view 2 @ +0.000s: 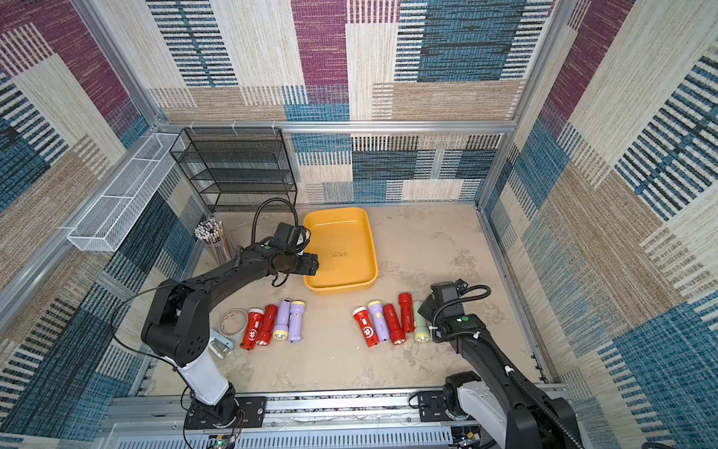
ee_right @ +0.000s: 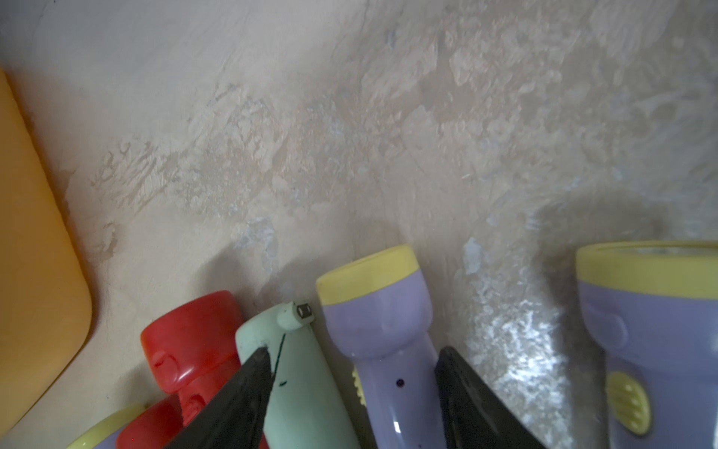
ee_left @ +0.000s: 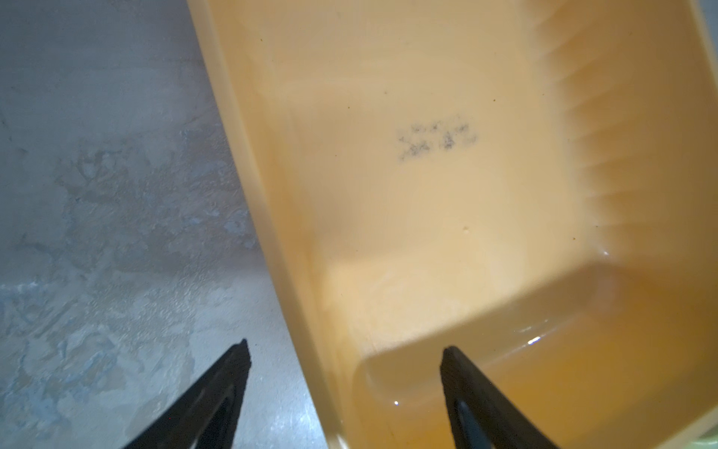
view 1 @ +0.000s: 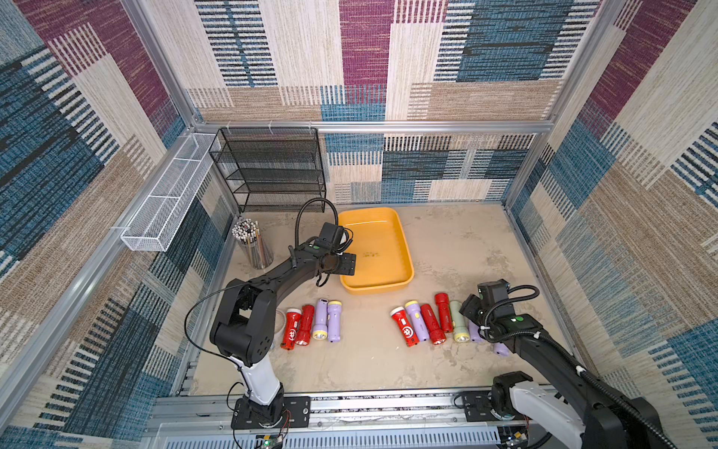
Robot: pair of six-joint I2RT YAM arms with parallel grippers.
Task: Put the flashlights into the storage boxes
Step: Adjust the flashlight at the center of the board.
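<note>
The yellow-orange storage box (view 1: 375,288) (view 2: 340,288) lies empty at the back middle of the table. My left gripper (view 1: 349,264) (view 2: 311,264) hangs open over its near left corner; in the left wrist view (ee_left: 345,346) one finger is over the table, one over the box floor (ee_left: 427,233). Several flashlights lie in two rows in front: a left row (view 1: 320,318) and a right row (view 1: 432,322). My right gripper (view 1: 468,311) (ee_right: 353,350) stands open low over the right row, around a lilac flashlight (ee_right: 382,318), one finger overlapping a pale green one (ee_right: 295,381).
A cup of pencils (view 1: 252,245), a black mesh rack (view 1: 272,171) and a white wire basket (view 1: 167,194) stand at the back left. A tape roll (view 2: 232,320) lies by the left arm's base. Another lilac flashlight (ee_right: 660,330) lies beyond the right finger.
</note>
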